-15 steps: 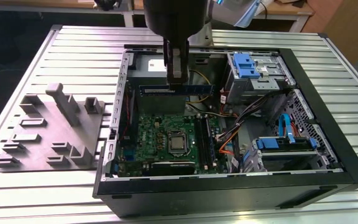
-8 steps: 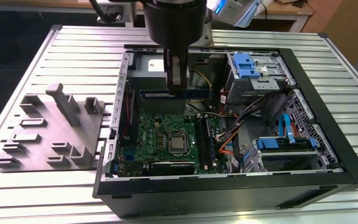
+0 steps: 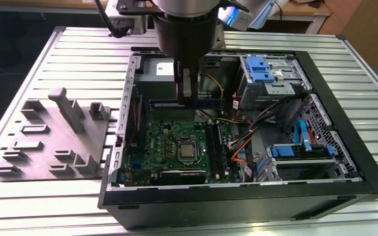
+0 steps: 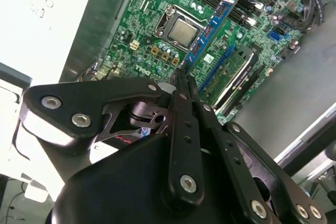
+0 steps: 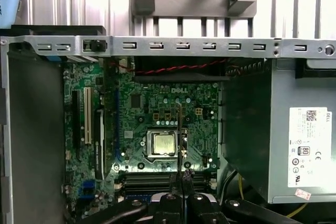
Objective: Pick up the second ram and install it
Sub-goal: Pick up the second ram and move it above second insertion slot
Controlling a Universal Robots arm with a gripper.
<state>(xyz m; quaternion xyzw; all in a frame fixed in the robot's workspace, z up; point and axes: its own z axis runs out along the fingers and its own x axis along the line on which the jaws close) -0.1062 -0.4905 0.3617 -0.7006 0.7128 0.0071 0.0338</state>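
My gripper is shut on the second ram, a long thin blue-dark stick held level inside the open computer case, above the green motherboard. In the second wrist view the fingertips pinch the middle of the ram, which reaches out beside the processor socket. In the first wrist view the ram shows edge-on as a thin line above the gripper. It runs crosswise to the dark memory slots beside the socket.
The black case has high walls around the board, with blue-tabbed drive cages and loose cables on the exterior view's right. A grey plastic tray with upright blocks lies on the slatted table left of the case. A power supply fills one corner.
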